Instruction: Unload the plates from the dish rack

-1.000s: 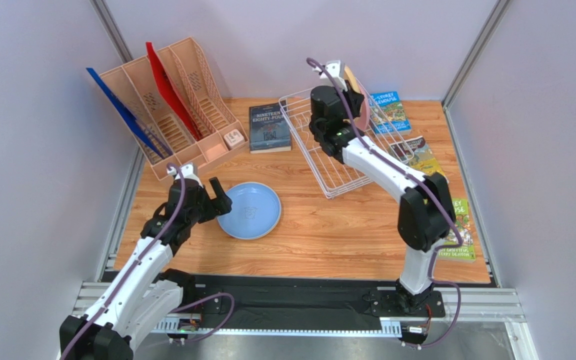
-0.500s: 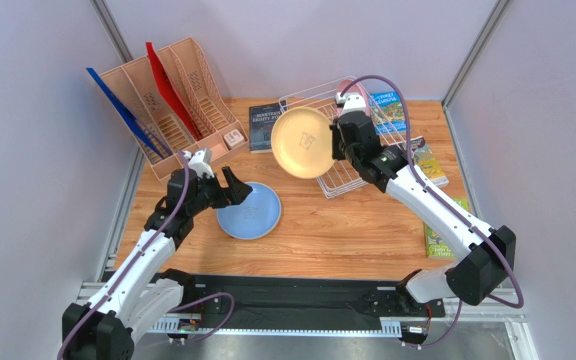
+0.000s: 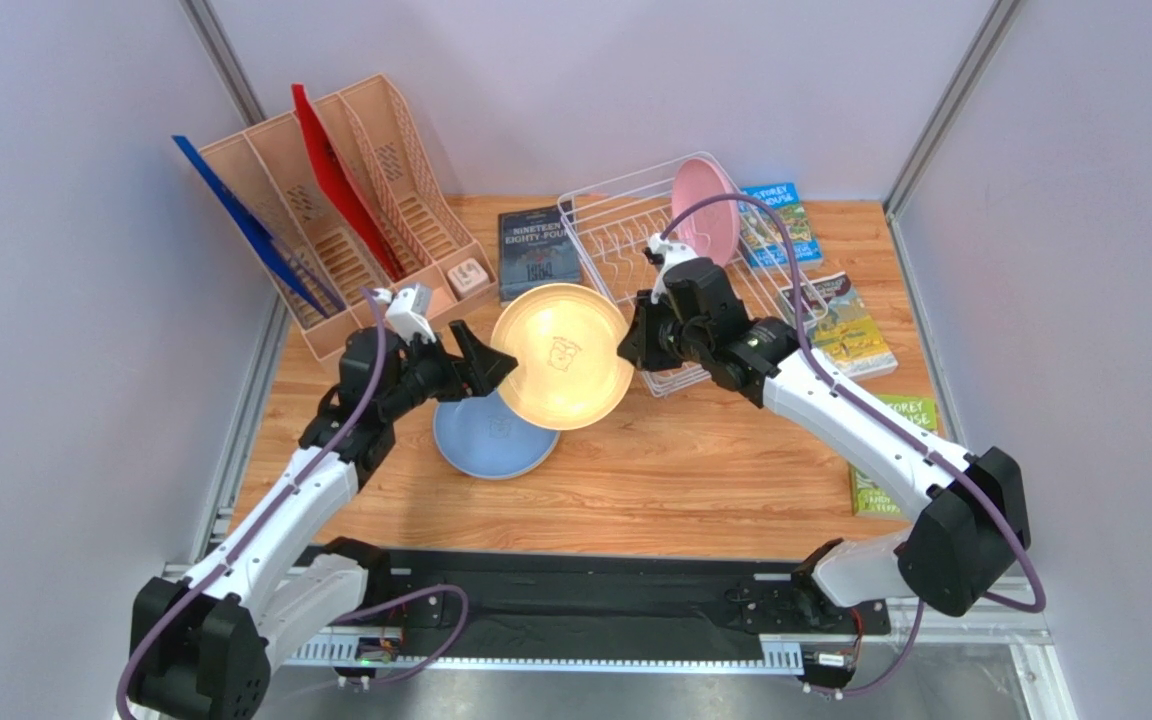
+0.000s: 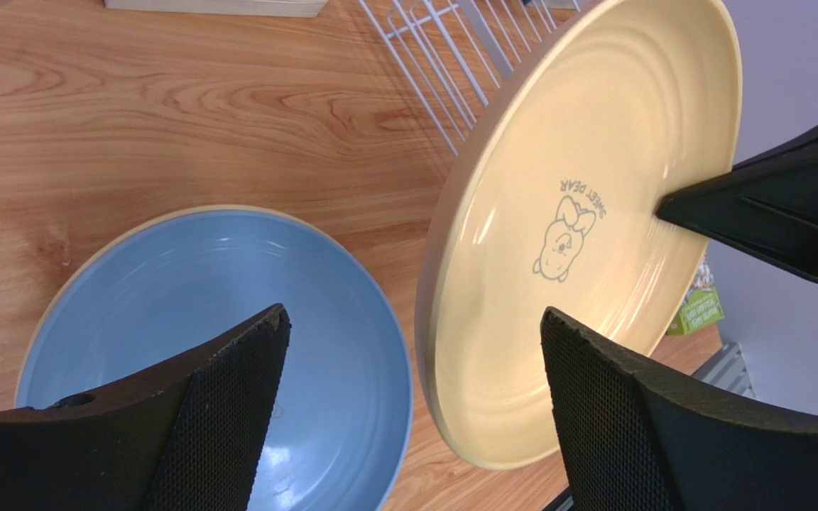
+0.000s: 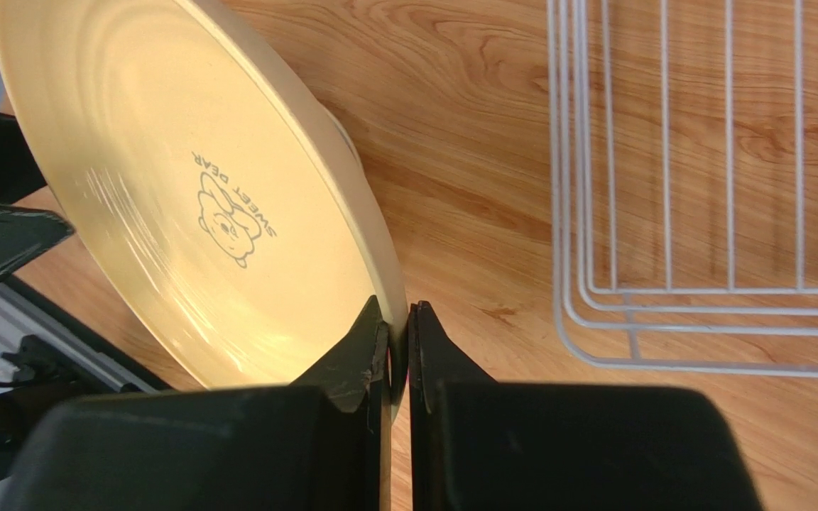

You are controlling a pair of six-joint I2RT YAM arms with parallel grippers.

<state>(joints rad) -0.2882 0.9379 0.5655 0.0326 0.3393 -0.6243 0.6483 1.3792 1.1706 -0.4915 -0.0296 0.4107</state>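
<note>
A light blue plate (image 3: pixel 485 443) lies flat on the tabletop (image 3: pixel 687 450); just above it the right fingers (image 5: pixel 344 373) pinch a tilted pale yellow plate (image 3: pixel 563 357) by its rim, the left fingers (image 4: pixel 211 415) wide open and empty beside it. Farther back a pink plate (image 3: pixel 705 210) stands in the dish rack (image 3: pixel 612 240). Likely a handover: the left fingers must grip that rim next

One camera looks down from high behind the arms (image 3: pixel 838 417) over the whole table (image 3: pixel 717 465); both wrist cameras sit close behind their fingers (image 4: pixel 221 415), sharing the pale yellow plate (image 4: pixel 584 213) at the fingertips.
</note>
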